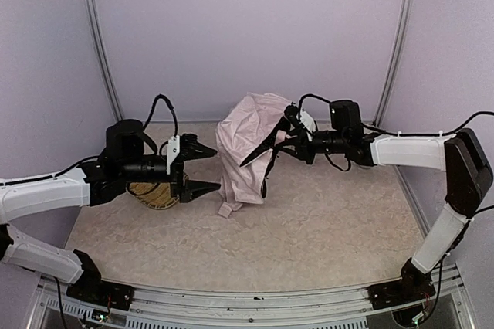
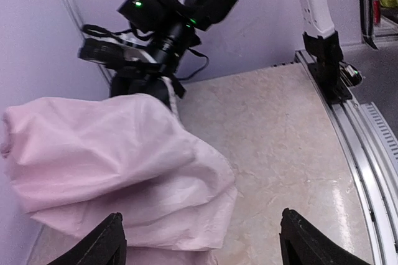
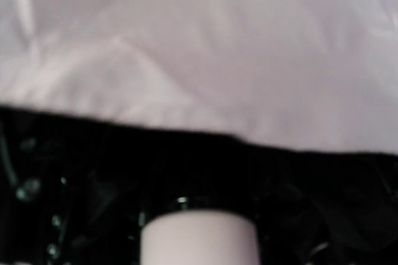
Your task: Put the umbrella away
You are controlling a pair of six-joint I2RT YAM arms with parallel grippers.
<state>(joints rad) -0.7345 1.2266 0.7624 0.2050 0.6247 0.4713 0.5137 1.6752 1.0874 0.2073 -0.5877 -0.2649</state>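
**Status: the umbrella is collapsed but not yet bundled**

1. The left gripper (image 1: 214, 167) stands spread wide at left of centre in the overhead view. It holds nothing. Its fingertips point at the umbrella (image 1: 241, 147) and stand just beside the fabric, not touching it.
2. The right gripper (image 1: 287, 132), right of centre, reaches into the upper right side of the umbrella. Its jaws are hidden among black frame parts and cloth. The canopy hangs from this point with no other support in view, so the gripper is judged to be holding the umbrella's handle. The right wrist view shows pink cloth above dark, blurred parts, and a pale pink, rounded handle end at the bottom centre.
3. The umbrella is at mid-frame, raised, with its lower folds reaching the tabletop (image 1: 324, 228) or hanging just above it; which one cannot be told. The canopy droops in loose folds. One black rib (image 1: 258, 153) juts out on the right side. The strap tab (image 1: 225, 210) dangles free at the lower edge.
4. A yellow woven tray (image 1: 152, 195) lies below the left gripper, largely hidden by it.

**Judged progress:** about midway. The canopy is folded down. Gathering the cloth around the shaft, closing the strap and setting the bundle down remain to be done.
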